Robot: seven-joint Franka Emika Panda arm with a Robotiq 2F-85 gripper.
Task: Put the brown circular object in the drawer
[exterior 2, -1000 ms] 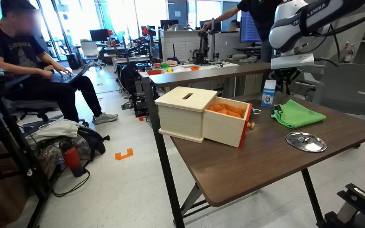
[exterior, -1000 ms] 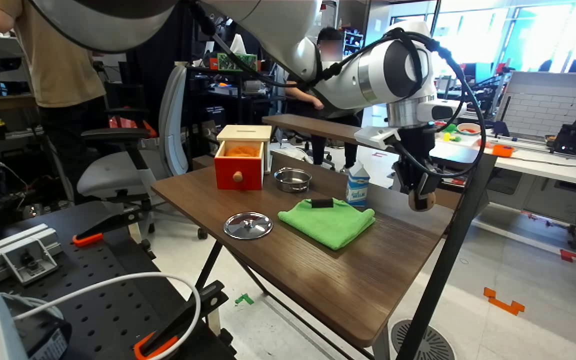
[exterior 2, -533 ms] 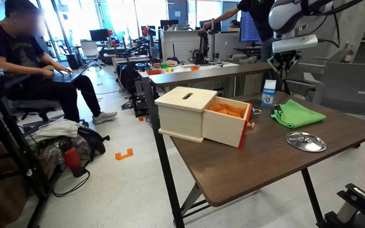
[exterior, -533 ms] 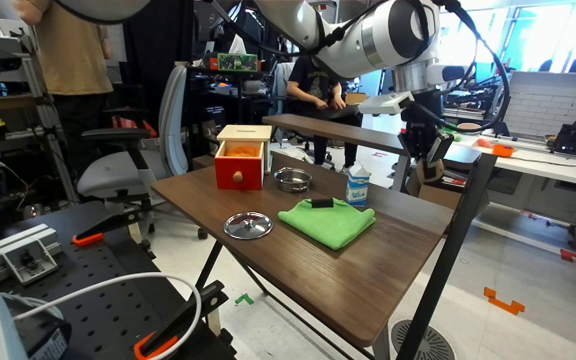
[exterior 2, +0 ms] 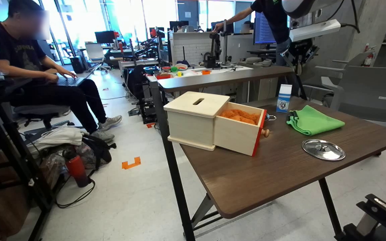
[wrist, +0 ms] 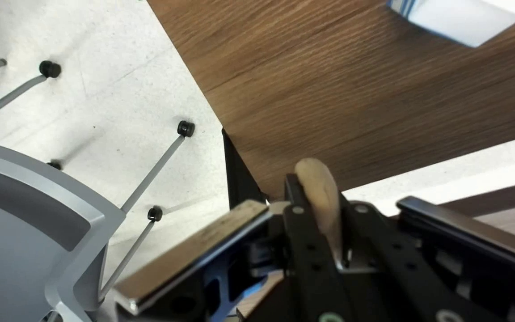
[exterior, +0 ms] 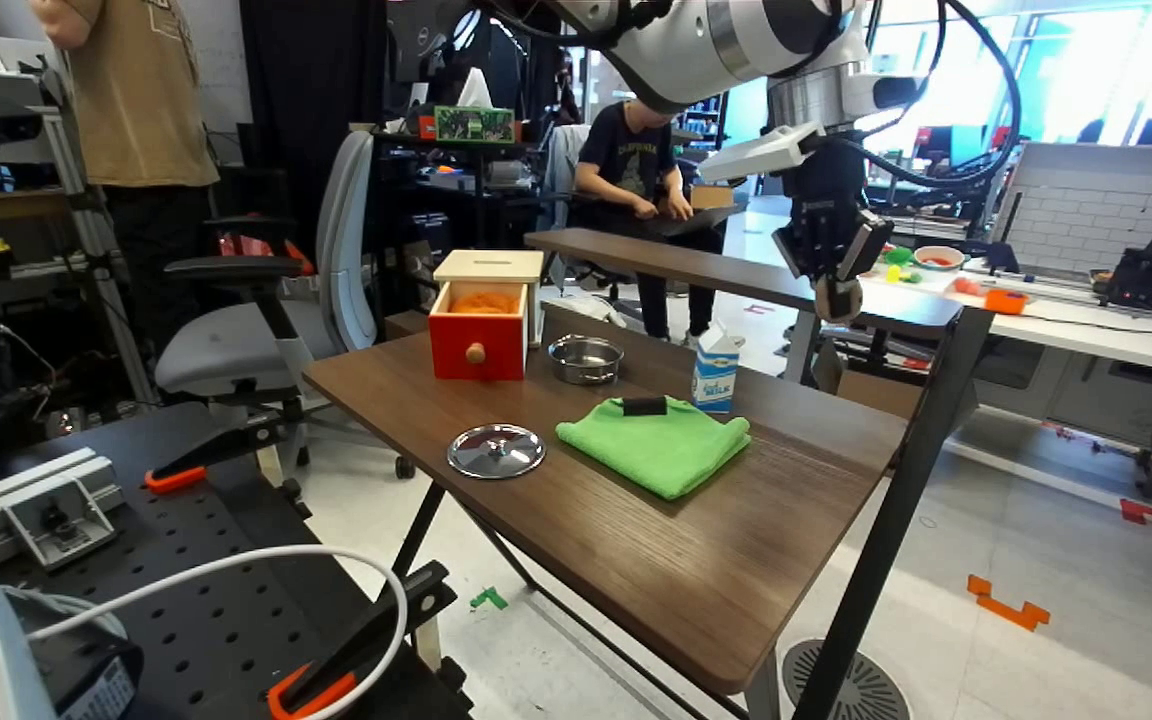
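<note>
The brown circular object [exterior: 839, 300] is pinched between the fingers of my gripper [exterior: 833, 278]. In the wrist view it shows edge-on as a tan rounded piece [wrist: 322, 192] between the two fingers [wrist: 318, 185]. The gripper also shows in an exterior view [exterior 2: 299, 65]. It hangs in the air above the far corner of the table, well apart from the drawer. The drawer [exterior: 478, 348] has a red front with a wooden knob and is pulled open from its light wooden box [exterior 2: 193, 129]. An orange cloth [exterior 2: 240, 116] lies in the drawer.
On the table [exterior: 716, 560] are a milk carton [exterior: 715, 378], a folded green cloth [exterior: 666, 450], a metal pot [exterior: 586, 360] and its lid [exterior: 496, 452]. The carton stands nearest below the gripper. A raised shelf [exterior: 676, 268] runs along one table side.
My gripper has risen over the last second with the brown circular object in it, and shifted slightly sideways lately. The drawer and the table things have not moved.
</note>
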